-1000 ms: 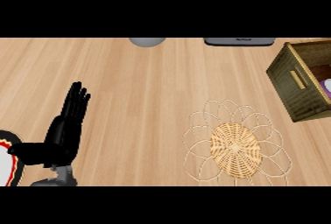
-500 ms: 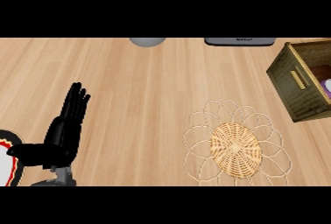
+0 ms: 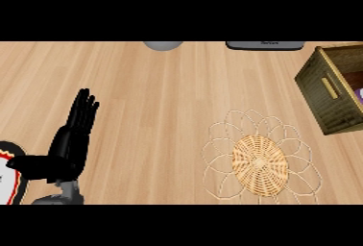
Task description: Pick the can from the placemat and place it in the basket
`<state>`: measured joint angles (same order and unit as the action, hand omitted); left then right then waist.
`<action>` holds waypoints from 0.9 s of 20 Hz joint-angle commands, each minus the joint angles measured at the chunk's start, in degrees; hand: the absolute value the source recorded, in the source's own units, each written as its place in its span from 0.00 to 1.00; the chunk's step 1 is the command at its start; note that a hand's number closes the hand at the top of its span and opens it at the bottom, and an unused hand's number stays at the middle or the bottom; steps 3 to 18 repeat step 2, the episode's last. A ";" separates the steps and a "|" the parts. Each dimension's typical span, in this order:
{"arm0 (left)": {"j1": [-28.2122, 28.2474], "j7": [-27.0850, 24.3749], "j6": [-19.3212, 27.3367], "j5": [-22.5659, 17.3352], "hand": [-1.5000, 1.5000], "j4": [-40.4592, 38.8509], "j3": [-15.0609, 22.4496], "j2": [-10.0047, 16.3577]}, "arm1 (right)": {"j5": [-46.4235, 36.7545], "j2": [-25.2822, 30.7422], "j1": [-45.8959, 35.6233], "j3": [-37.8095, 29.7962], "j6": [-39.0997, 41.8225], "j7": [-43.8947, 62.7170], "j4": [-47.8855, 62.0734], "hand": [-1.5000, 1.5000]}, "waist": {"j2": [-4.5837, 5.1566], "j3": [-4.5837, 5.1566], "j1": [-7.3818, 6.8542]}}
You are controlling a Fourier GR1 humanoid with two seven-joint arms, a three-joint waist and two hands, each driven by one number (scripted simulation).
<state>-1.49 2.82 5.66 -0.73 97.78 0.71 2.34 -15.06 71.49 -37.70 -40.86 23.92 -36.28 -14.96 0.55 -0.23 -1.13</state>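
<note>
The round woven placemat (image 3: 260, 162), with wire-like loops around its rim, lies on the wooden counter at lower right, and nothing stands on it. The olive wooden basket (image 3: 327, 89) sits at the right edge, cut off by the frame. Inside it, at the very edge, a small purple patch (image 3: 359, 93) shows; I cannot tell what it is. My right hand (image 3: 71, 144) rests at lower left, fingers straight and pointing up, far from the placemat and holding nothing. My left hand does not appear.
A white object with red and black trim (image 3: 8, 174) sits at the lower left corner beside the right hand. At the far edge are a grey rounded object (image 3: 163, 45) and a dark flat object (image 3: 264, 45).
</note>
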 commanded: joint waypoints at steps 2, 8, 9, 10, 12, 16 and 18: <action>0.30 -0.52 -0.99 -0.60 0.50 -0.17 -0.46 0.65 | 1.81 4.58 0.43 -1.48 8.39 -1.97 2.75 0.00 | 0.06 -0.07 -0.25; 0.30 -0.52 -0.99 -0.60 0.50 -0.17 -0.46 0.65 | 1.81 4.58 0.43 -1.48 8.39 -1.97 2.75 0.00 | 0.06 -0.07 -0.25; 0.30 -0.52 -0.99 -0.60 0.50 -0.17 -0.46 0.65 | 1.81 4.58 0.43 -1.48 8.39 -1.97 2.75 0.00 | 0.06 -0.07 -0.25; 0.30 -0.52 -0.99 -0.60 0.50 -0.17 -0.46 0.65 | 1.81 4.58 0.43 -1.48 8.39 -1.97 2.75 0.00 | 0.06 -0.07 -0.25; 0.30 -0.52 -0.99 -0.60 0.50 -0.17 -0.46 0.65 | 1.81 4.58 0.43 -1.48 8.39 -1.97 2.75 0.00 | 0.06 -0.07 -0.25; 0.30 -0.52 -0.99 -0.60 0.50 -0.17 -0.46 0.65 | 1.81 4.58 0.43 -1.48 8.39 -1.97 2.75 0.00 | 0.06 -0.07 -0.25; 0.30 -0.52 -0.99 -0.60 0.50 -0.17 -0.46 0.65 | 1.81 4.58 0.43 -1.48 8.39 -1.97 2.75 0.00 | 0.06 -0.07 -0.25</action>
